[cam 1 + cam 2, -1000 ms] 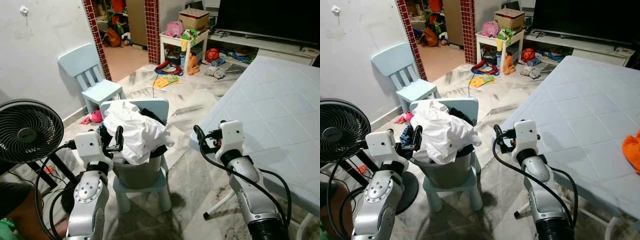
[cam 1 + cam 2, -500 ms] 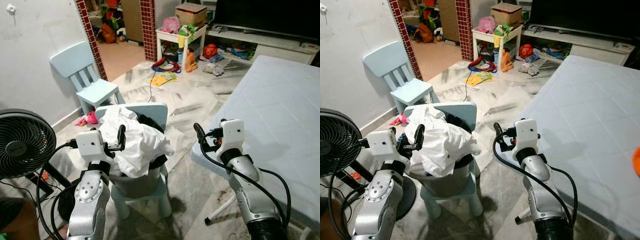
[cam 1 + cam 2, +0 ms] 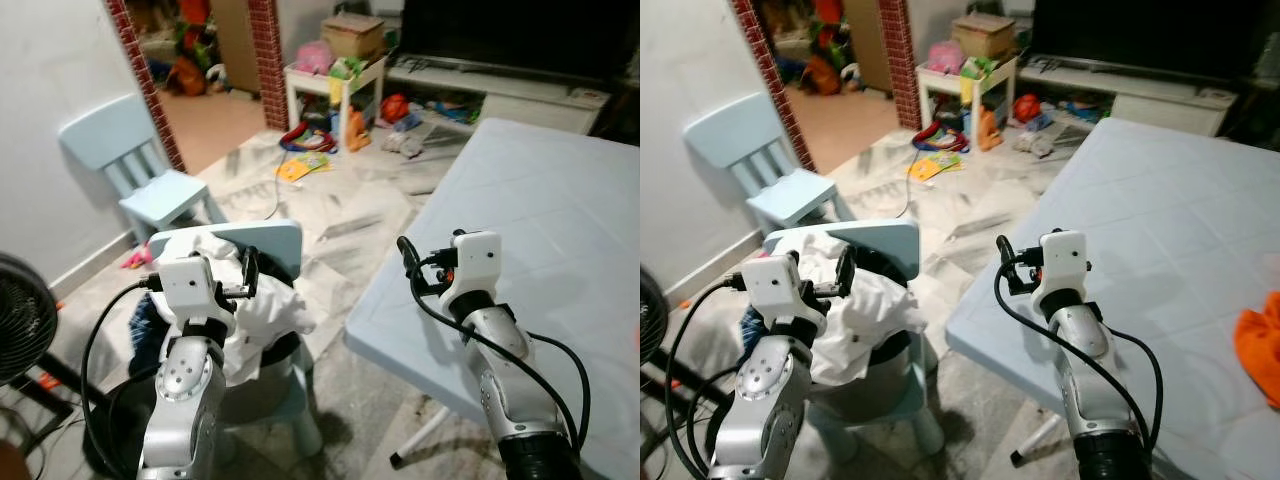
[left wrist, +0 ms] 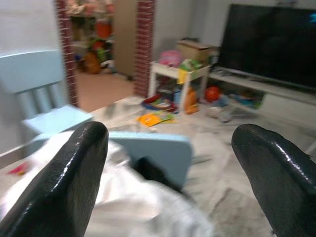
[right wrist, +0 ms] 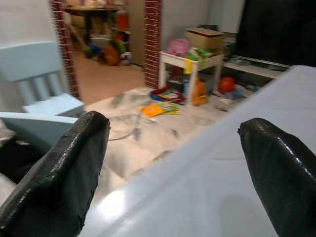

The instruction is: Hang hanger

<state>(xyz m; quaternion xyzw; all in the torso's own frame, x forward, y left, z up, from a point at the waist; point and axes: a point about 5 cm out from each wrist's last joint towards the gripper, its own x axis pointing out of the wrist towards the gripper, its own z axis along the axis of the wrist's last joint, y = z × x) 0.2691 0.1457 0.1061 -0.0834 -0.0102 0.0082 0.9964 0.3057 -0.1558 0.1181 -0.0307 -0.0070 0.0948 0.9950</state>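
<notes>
Laundry (image 3: 262,305) heaps in a grey bin (image 3: 255,375) on a small chair (image 3: 262,238); both grippers' jaws spread wide, empty.

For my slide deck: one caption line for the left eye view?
Both hands, left and right, held open and empty above a basket of laundry and a pale table.

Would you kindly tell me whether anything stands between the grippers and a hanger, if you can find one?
I can find no hanger, so I cannot tell. The left gripper, jaws open, hovers over white clothes heaped in a basket on a chair. The right gripper, jaws open, hangs at the table edge. Both are empty.
</notes>
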